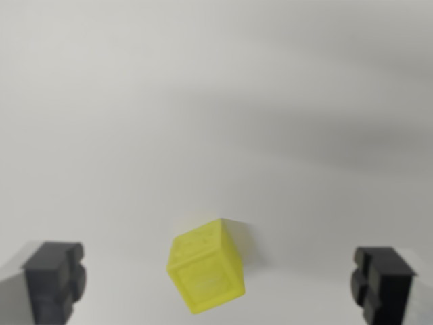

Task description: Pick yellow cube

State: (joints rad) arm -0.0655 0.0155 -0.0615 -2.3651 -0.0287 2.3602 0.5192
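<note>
One yellow cube (206, 265), tilted, between wide-spread fingers (55, 279) of the gripper (218, 281) — you should centre, square to its faces, then descend before closing.

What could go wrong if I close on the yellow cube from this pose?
Two risks, as far as this view shows. The yellow cube sits rotated relative to the open tool, so the fingers would likely meet corners rather than flat faces and could twist or squirt it out. It also looks a little nearer the finger on the wrist view's left, so that finger may touch first and push it sideways. Height above the white surface cannot be judged here.
</note>
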